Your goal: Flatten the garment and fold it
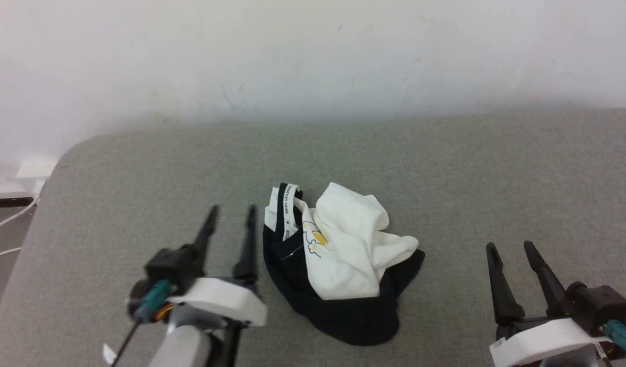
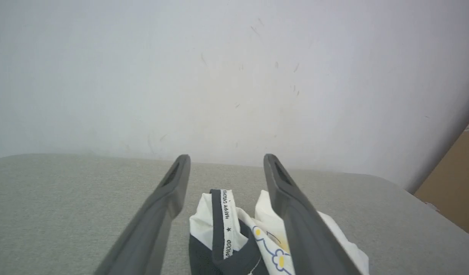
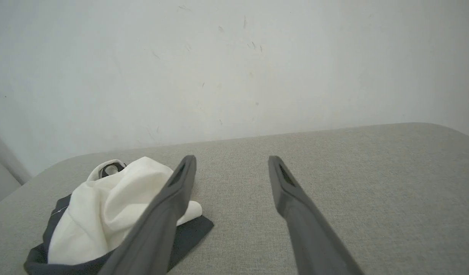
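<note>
1. The left gripper [image 1: 233, 208] is at the near left. Its fingers are spread apart with nothing between them. It sits just left of the shirt [image 1: 338, 255], and I cannot tell whether its right finger touches the cloth.
2. The right gripper [image 1: 510, 245] is at the near right, fingers likewise parted and empty, over bare grey pad [image 1: 445, 168] and well apart from the shirt.
3. The shirt lies crumpled in a heap in the middle of the pad, between the two grippers and a little farther off. White cloth is bunched on top, and black cloth spreads out under it toward the near side.
4. In the left wrist view, past the left gripper [image 2: 227, 157], the shirt [image 2: 219, 225] shows a black collar band with a lettered white strip. A yellow-and-blue print lies to the right of it.
5. In the right wrist view the shirt [image 3: 101, 206] is to the left of the right gripper [image 3: 231, 158].
6. The pad's far left corner is rounded.
7. A scuffed white wall [image 1: 313, 61] stands behind, with a white cable [image 1: 7, 224] at the far left.
</note>
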You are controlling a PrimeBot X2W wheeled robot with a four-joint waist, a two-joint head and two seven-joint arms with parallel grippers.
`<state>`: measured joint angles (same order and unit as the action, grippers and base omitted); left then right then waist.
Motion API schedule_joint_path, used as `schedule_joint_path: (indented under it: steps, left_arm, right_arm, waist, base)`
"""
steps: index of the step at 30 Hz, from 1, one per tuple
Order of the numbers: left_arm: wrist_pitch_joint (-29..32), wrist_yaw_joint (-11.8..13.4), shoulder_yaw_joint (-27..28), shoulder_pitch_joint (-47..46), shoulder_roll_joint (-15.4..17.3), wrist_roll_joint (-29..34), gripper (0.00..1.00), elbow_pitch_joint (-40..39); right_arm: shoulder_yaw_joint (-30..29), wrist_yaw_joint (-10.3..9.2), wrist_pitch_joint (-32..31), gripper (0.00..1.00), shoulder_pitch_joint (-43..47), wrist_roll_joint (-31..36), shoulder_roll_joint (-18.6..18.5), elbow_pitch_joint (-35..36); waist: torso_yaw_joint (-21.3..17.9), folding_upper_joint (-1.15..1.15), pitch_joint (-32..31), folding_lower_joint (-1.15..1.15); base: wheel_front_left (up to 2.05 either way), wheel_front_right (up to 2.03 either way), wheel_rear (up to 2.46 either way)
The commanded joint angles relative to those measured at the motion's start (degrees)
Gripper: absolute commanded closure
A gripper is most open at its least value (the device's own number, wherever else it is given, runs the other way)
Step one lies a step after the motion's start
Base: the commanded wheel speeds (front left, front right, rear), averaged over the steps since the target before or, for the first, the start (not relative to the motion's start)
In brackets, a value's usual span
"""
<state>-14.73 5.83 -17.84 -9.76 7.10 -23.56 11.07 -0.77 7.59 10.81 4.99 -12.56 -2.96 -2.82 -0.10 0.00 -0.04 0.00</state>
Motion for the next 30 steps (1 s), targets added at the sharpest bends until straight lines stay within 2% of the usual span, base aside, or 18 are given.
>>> schedule_joint_path:
  steps: [1,4,9,18,23,30]
  left_arm:
    - [-0.26,0.59,1.02,1.22,0.58,0.58,0.0,-0.61]
    - [-0.26,1.27,5.3,3.71,2.14,0.76,0.0,-1.69]
    - [-0.26,0.5,9.83,8.27,4.54,1.06,0.0,-2.22]
    - [-0.1,-1.04,8.91,10.83,6.74,2.2,0.0,-3.0]
    - [-0.12,-1.57,7.77,9.7,6.82,2.97,0.0,-4.1]
    - [-0.2,-2.57,6.66,7.1,5.74,3.28,0.0,-5.04]
  right_arm:
    - [0.06,-0.1,-0.22,0.0,0.58,0.34,0.08,0.46]
    - [0.1,-0.1,-0.84,0.0,1.24,0.59,0.08,1.21]
    - [-0.01,-0.1,-2.04,0.0,2.29,0.95,0.08,1.86]
    - [-1.35,-0.1,-8.12,0.0,1.71,0.78,0.08,-1.85]
    - [-0.32,-0.1,-16.99,0.0,-4.06,-0.62,0.08,-9.03]
    - [6.56,-0.1,-33.24,0.0,-15.83,-5.49,-1.66,-20.59]
  waist:
    - [0.64,0.0,-0.74,0.0]
    - [0.9,0.0,-1.34,0.0]
    - [1.04,0.0,-2.23,0.0]
    - [2.25,0.0,-1.37,0.0]
    - [3.62,0.0,0.2,0.0]
    - [6.45,0.0,2.94,0.0]
  base:
    - [0.0,0.0,0.0]
    - [0.0,0.0,0.0]
    - [0.0,0.0,0.0]
    - [0.0,0.0,0.0]
    - [0.0,0.0,0.0]
    - [0.0,0.0,0.0]
